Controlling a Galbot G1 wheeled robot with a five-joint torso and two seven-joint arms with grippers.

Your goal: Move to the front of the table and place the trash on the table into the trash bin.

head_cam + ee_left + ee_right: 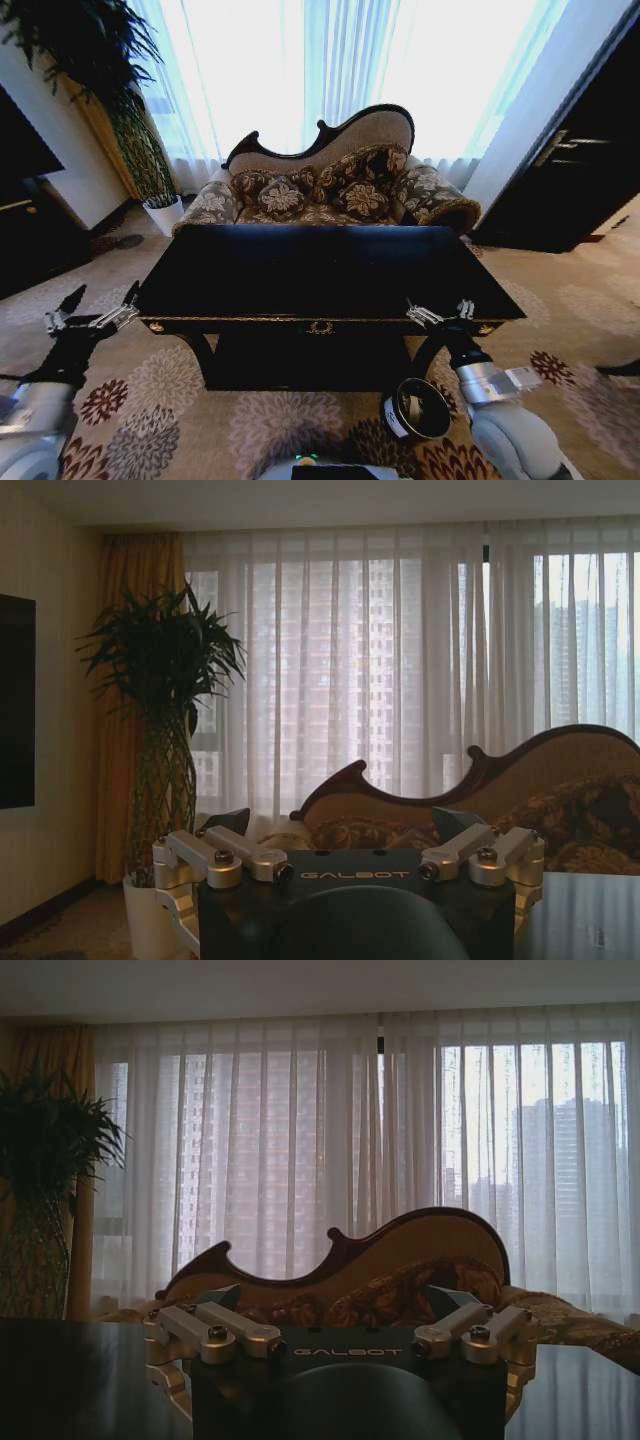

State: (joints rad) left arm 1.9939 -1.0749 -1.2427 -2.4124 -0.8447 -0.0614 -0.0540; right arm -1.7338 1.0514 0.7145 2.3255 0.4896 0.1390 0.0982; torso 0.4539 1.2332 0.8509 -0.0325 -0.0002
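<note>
Plant [100, 90] in a white pot is standing at the far left by the curtained window. Left pincer [95, 305] is hovering off the desk's left front corner, fingers spread wide, gripping nothing; in the left wrist view the same pincer [345, 830] is showing its fingers splayed well apart with the plant [165, 710] beyond. Desk [320, 270], glossy black with gold trim along its front edge, is sitting centred ahead of the robot, its top reading as a bare dark sheen; no trash is making itself out on the surface. Patterned sofa [330, 180] is standing just behind the desk, against the sheer curtains. Right pincer [440, 312] is hovering near the desk's right front corner, above the level of the edge, fingers likewise spread wide and holding nothing; right wrist view is showing this pincer [340, 1305] above the desk top [70, 1370]. Trash bin [415, 410], black with a white label, is standing on the patterned carpet below the desk's right front corner, just beside the right arm.
</note>
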